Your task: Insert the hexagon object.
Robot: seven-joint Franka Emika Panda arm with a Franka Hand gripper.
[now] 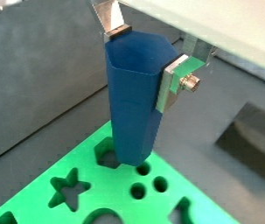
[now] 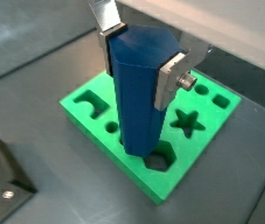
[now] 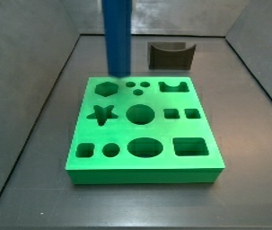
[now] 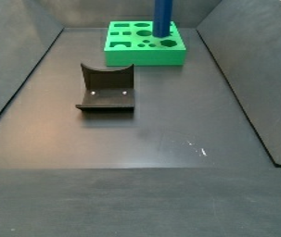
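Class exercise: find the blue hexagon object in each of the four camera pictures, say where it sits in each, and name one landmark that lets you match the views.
Wrist view: hexagon object centre frame, upright, clamped in the gripper jaws.
Wrist view: hexagon object centre, lower end over the green board.
Side view: top, left of centre, over the board's far edge; gripper out of frame.
Side view: top centre, small.
Shared landmark: the green board.

The hexagon object (image 2: 138, 92) is a tall, glossy blue prism with flat sides. It stands upright, clamped between the fingers of the gripper (image 2: 141, 48). Its lower end hovers above the green board, beside the hexagonal hole (image 3: 107, 89).
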